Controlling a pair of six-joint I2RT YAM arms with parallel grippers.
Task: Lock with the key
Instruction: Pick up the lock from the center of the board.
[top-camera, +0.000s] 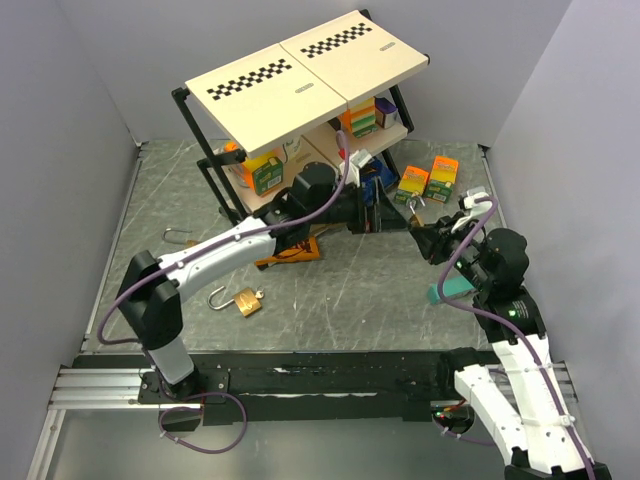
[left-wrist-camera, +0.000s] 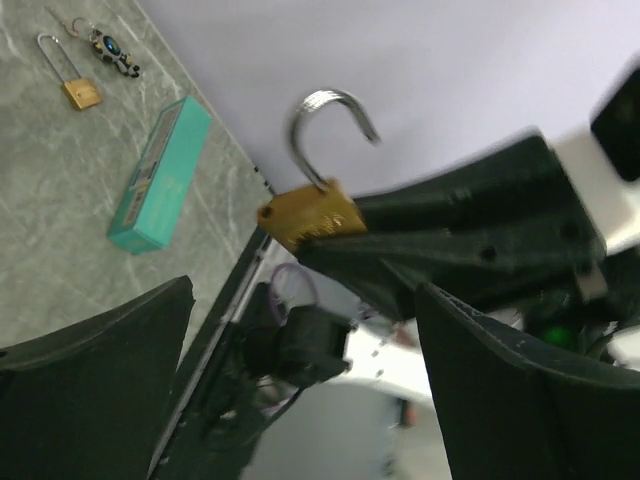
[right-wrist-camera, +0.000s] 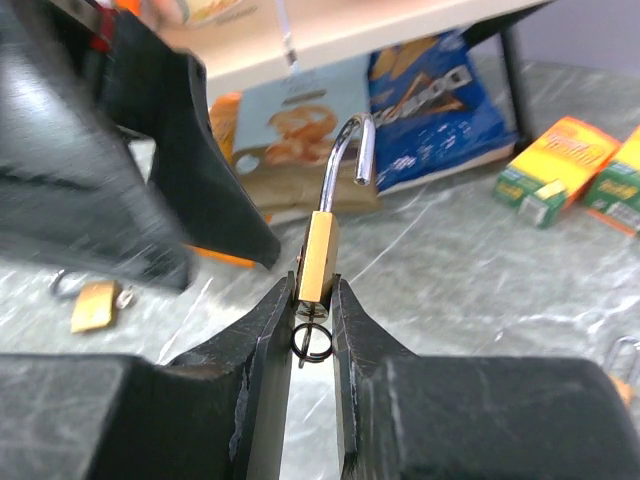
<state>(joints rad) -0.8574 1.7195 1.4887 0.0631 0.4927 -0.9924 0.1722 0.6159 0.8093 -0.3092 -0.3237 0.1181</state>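
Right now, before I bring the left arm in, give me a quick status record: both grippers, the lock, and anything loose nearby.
right gripper: shut on padlock, clamping its body by the sides
padlock: brass, held in the air
shackle: open, free end out of the body
key ring: hangs under the padlock body; key itself not visible
left gripper: open, empty, facing the padlock
spare padlock: lying loose, shackle open
teal box: lying near the right arm
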